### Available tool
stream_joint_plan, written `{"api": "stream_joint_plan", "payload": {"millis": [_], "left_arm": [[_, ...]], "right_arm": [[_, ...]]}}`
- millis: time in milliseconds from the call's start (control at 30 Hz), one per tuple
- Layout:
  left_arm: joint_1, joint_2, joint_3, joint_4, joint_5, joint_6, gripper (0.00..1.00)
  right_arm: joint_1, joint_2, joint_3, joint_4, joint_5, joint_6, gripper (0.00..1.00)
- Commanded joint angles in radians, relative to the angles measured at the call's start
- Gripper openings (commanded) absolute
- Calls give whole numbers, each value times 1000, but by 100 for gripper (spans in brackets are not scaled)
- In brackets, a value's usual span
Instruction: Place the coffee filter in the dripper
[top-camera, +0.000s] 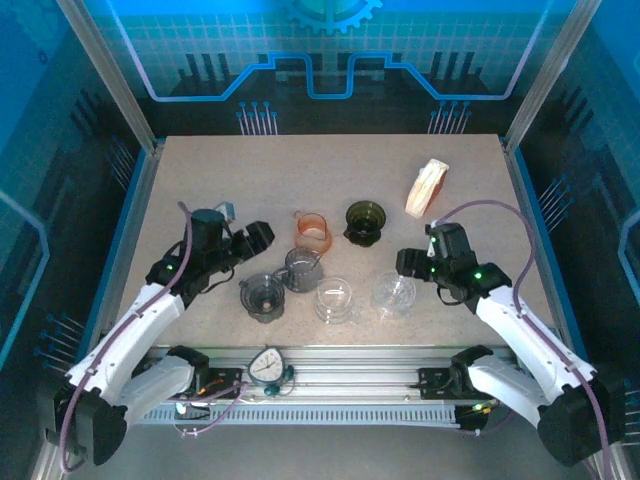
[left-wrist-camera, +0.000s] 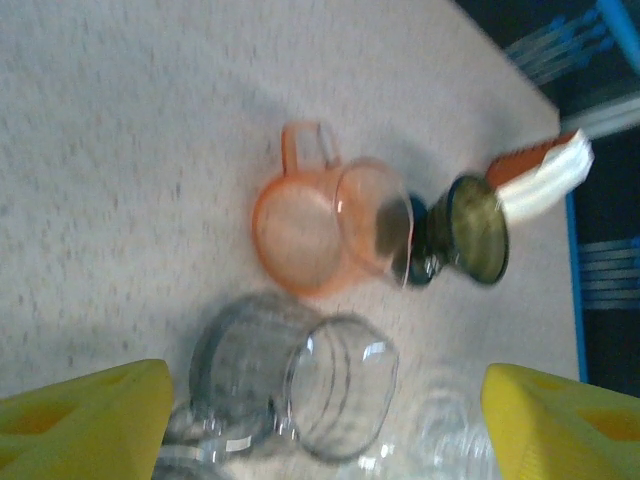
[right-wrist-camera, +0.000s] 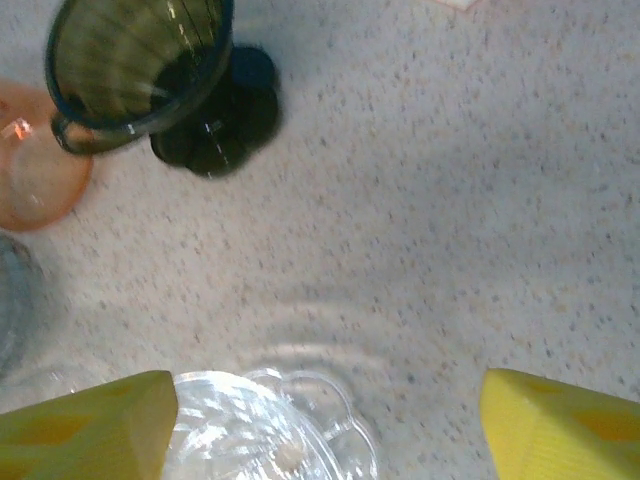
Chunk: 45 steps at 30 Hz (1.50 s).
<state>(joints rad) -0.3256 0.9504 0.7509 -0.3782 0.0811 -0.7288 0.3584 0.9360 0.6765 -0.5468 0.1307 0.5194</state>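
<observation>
The coffee filters (top-camera: 427, 186) are a white and tan stack lying at the back right of the table; they also show as the filter stack (left-wrist-camera: 545, 175). Several drippers stand mid-table: an orange one (top-camera: 312, 230), a dark green one (top-camera: 365, 222), two grey ones (top-camera: 303, 268) and two clear ones (top-camera: 394, 293). My left gripper (top-camera: 262, 236) hovers open just left of the grey drippers, its yellow fingers (left-wrist-camera: 85, 420) wide apart above a grey dripper (left-wrist-camera: 300, 375). My right gripper (top-camera: 408, 262) is open above a clear dripper (right-wrist-camera: 260, 430), the green dripper (right-wrist-camera: 150, 70) ahead of it.
The orange dripper (left-wrist-camera: 300, 235) and the green dripper (left-wrist-camera: 470, 230) stand side by side between my left gripper and the filters. Bare speckled tabletop (top-camera: 300, 170) stretches behind the drippers. Metal frame posts (top-camera: 525, 110) and blue side rails border the table.
</observation>
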Motion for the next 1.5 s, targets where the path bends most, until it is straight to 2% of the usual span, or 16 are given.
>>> {"api": "stream_joint_plan", "payload": {"millis": [0,33,233,500,600,667,767,1033,1233,1467], "left_arm": [[-52,-26,-28,-123,10,27,85],[-61,-33,-37,-123,11,23,88],[-73,-41,-83,-84,24,-5,91],[-79,-31,-86,-69,34,-11,93],[-78,-30,-86,-67,40,-14,94],[-80,-30,-84,-67,40,-17,95],[-80,-30,-79,-67,40,-18,99],[-82,-34,-54,-77,43,-14,99],[-81,-51,-31,-92,30,-5,99],[-80,-93,-6,-127,-10,10,99]], "right_arm": [[16,-18,-29,-90,-29,4,74],[16,-15,-37,-88,-39,2,71],[32,27,-85,-15,-116,8,57],[48,78,-96,-1,-115,7,39],[48,88,-100,3,-124,6,25],[51,93,-99,3,-131,4,11],[51,84,-84,-9,-131,0,0],[52,12,58,-115,-130,-37,0],[64,-2,197,-174,-218,-45,0],[177,94,343,-166,-333,5,0]]}}
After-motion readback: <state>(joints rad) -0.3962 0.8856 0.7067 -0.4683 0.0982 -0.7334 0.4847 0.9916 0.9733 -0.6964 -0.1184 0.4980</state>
